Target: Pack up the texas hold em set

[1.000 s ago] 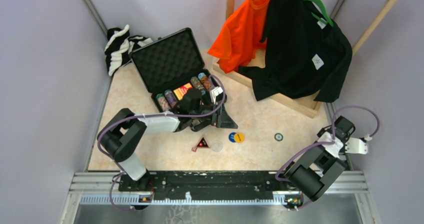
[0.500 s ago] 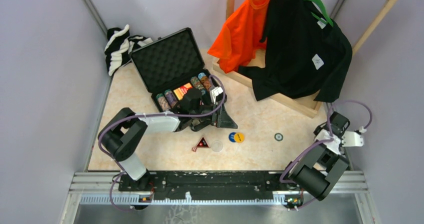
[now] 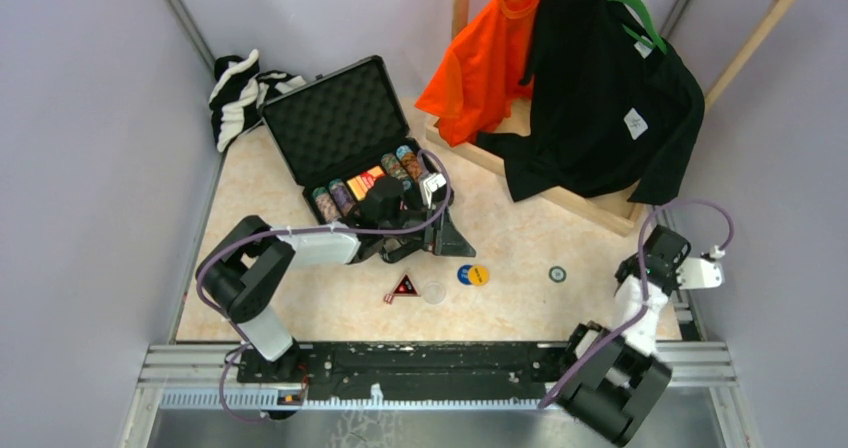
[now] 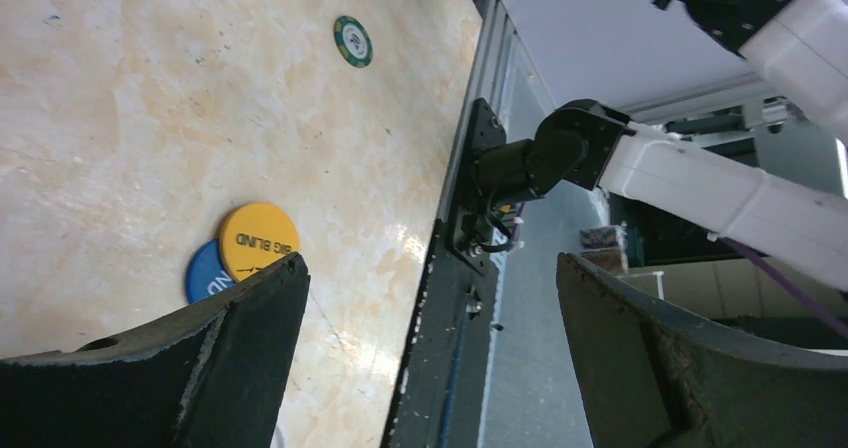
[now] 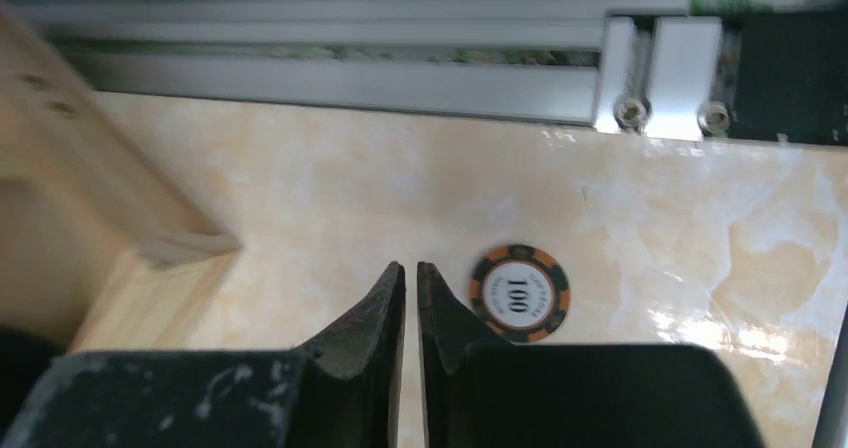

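The black briefcase (image 3: 335, 128) lies open at the back left, with rows of poker chips (image 3: 329, 203) and the red card deck (image 3: 366, 182) in its base. My left gripper (image 3: 437, 230) is open and empty beside the case's front right corner. Its wrist view (image 4: 428, 263) shows the yellow disc (image 4: 258, 240) overlapping the blue disc (image 4: 203, 273), and a green chip (image 4: 352, 41). On the table lie the black-red triangle (image 3: 403, 287), the clear disc (image 3: 433, 292), the blue and yellow discs (image 3: 472, 274) and the green chip (image 3: 557, 274). My right gripper (image 3: 655, 255) (image 5: 411, 268) is shut and empty, near an orange-black 100 chip (image 5: 519, 293).
A striped cloth (image 3: 240, 90) lies at the back left corner. An orange shirt (image 3: 488, 56) and a black shirt (image 3: 600, 88) hang on a wooden rack whose base (image 3: 570, 196) sits at the back right. A metal rail (image 3: 430, 360) runs along the near edge.
My right arm has moved its gripper slightly toward the back, still near the table's right edge. The left arm and the set's pieces have not moved.
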Motion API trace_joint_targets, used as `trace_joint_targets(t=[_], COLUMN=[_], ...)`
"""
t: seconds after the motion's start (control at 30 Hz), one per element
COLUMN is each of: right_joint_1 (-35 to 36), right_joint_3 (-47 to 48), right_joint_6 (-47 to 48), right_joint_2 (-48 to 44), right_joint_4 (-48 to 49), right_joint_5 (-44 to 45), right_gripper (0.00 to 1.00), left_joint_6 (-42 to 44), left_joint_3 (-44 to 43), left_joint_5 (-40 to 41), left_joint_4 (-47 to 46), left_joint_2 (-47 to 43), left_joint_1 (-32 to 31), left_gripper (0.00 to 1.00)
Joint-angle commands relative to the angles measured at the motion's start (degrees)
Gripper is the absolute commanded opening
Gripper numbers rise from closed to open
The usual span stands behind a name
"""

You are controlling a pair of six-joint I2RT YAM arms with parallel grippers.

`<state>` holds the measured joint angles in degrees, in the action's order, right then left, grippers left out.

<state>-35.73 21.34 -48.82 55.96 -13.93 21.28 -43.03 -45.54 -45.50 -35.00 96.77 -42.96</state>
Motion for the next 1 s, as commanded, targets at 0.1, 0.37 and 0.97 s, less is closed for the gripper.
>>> trace_joint_targets(t=[0.1, 0.37, 0.97], right_joint_1=[2.0, 13.5, 20.2], right_joint_3=[1.9, 11.3, 13.1], right_joint_6=[10.0, 3.0, 8.7], right_joint_2=[-25.0, -34.1, -43.8], right_joint_4=[3.6, -1.3, -11.9], right_joint_5=[-12.9, -24.4, -20.2], right_gripper=[0.37, 0.4, 0.07], left_joint_6=[8.6, 14.6, 27.6], left_joint_3=[-6.9, -34.6, -62.9], left_joint_5=[5.8, 9.9, 15.5], left_joint_4=[2.7, 13.0, 23.0], left_joint_2=[4.4, 23.5, 42.3], left_joint_1=[-0.5, -8.2, -21.9], left_gripper=[0.97, 0.89, 0.84])
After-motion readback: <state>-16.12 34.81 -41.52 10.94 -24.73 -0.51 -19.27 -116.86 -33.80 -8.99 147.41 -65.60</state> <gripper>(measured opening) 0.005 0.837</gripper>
